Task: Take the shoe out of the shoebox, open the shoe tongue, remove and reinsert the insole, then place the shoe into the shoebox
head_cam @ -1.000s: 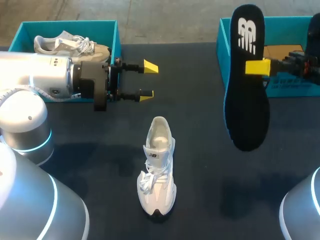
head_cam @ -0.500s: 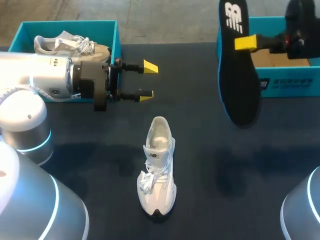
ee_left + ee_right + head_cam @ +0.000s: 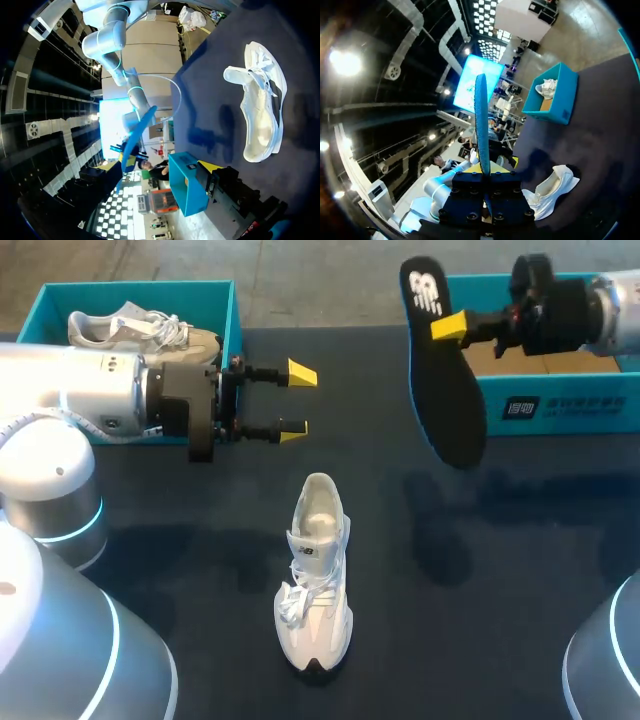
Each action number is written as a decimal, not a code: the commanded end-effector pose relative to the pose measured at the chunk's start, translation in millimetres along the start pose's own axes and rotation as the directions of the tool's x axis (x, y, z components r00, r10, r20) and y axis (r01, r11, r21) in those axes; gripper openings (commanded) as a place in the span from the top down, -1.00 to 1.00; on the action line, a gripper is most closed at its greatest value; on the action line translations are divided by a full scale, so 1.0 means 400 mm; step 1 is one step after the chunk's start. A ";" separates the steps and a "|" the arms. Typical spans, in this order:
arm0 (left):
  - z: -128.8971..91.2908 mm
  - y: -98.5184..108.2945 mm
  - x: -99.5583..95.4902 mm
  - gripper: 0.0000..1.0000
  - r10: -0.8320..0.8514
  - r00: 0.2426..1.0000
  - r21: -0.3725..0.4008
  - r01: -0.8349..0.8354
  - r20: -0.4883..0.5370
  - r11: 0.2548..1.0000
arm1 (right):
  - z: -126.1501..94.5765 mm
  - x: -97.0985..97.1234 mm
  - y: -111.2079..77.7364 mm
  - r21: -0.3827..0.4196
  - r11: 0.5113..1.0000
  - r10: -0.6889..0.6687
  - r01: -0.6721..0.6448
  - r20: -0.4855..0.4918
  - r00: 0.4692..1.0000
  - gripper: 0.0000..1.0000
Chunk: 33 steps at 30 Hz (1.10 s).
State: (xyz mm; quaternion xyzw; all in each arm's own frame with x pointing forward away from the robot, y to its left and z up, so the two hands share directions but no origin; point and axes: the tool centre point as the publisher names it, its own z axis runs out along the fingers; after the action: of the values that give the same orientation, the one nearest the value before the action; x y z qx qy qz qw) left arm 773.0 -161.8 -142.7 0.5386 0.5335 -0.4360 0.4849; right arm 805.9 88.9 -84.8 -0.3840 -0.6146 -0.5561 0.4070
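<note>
Above the table's far right, my right gripper (image 3: 447, 328) stays clamped on the black insole (image 3: 452, 410), and it has just swung it off the shoebox (image 3: 560, 408) toward the middle, lining up for reinsertion, I'd say. The white shoe (image 3: 315, 580) stands untouched mid-table, its opening showing. My left gripper (image 3: 298, 400) hasn't budged: fingers spread, empty, hovering near the heel end.
</note>
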 end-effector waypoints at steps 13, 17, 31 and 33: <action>0.001 -0.002 0.001 -1.00 0.002 1.000 -0.002 -0.002 0.002 1.000 | 0.006 -0.090 0.002 -0.067 0.989 0.137 -0.128 0.141 0.981 1.00; 0.001 -0.002 0.001 -1.00 0.002 1.000 -0.002 -0.002 0.002 1.000 | 0.026 -0.105 0.024 -0.089 0.984 0.166 -0.152 0.169 0.972 1.00; 0.001 -0.002 0.001 -1.00 0.002 1.000 -0.002 -0.002 0.002 1.000 | 0.095 -0.123 0.072 -0.126 0.980 0.172 -0.155 0.141 0.975 1.00; 0.001 -0.002 0.001 -1.00 0.002 1.000 -0.002 -0.002 0.002 1.000 | 0.095 -0.123 0.072 -0.126 0.980 0.172 -0.155 0.141 0.975 1.00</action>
State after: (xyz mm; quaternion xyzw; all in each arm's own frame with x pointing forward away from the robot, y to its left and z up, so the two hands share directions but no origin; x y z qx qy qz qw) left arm 772.8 -161.6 -142.6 0.5385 0.5335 -0.4361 0.4850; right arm 846.6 127.2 -122.0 -0.4964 -0.5757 -0.5266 0.3807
